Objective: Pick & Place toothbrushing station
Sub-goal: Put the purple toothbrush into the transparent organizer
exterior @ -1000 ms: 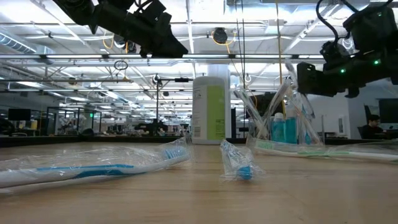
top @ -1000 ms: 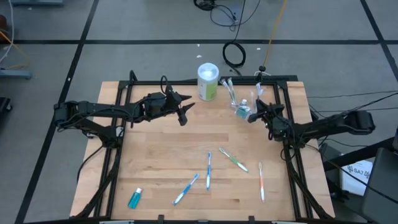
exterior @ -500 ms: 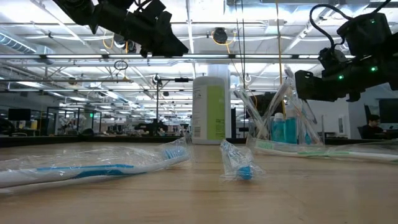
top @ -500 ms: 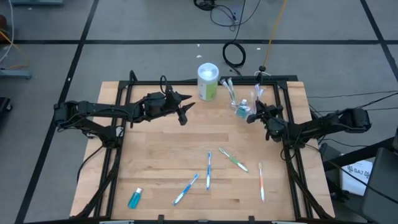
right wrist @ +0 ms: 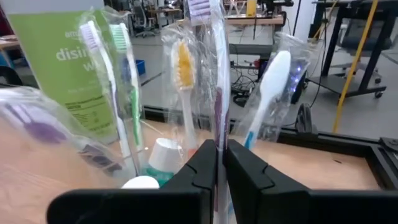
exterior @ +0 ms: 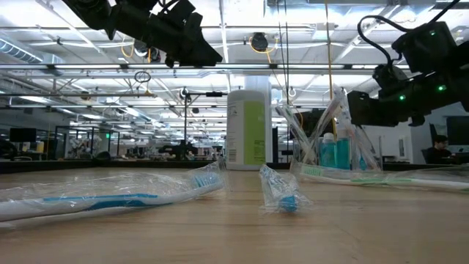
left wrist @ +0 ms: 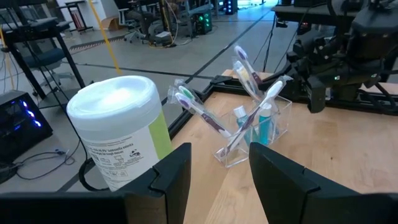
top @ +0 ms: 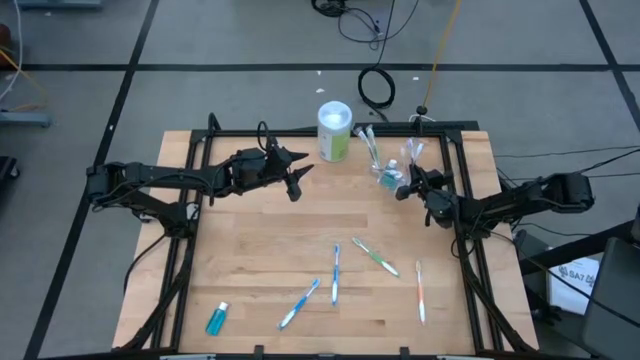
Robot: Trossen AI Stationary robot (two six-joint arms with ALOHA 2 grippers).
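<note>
A: Start big. What's on the table [top: 250, 250]?

B: A white-lidded canister [top: 335, 131] with a green label at the far edge, and just beside it the clear cup [top: 392, 176], already holding several wrapped toothbrushes and teal tubes. Four more toothbrushes [top: 335, 272] lie loose near the front, and one teal tube [top: 217, 319] near the front left corner.

A: What has changed over the last second?

B: The right gripper [top: 409, 184] has crept a little closer over the cup. Its fingers are pinched on a wrapped, purple-headed toothbrush [right wrist: 214, 93], standing upright above the cup. I'd judge it is lowering that brush in, so this placement is nearly finished, with five loose items left.

A: And the left gripper [top: 297, 180]?

B: Unchanged, hovering near the canister, jaws partly apart and empty.

A: Any writing?

B: On the canister label, the right wrist view shows "disin" and a "w" beneath; the rest is hidden. The small print is too tiny to read.
</note>
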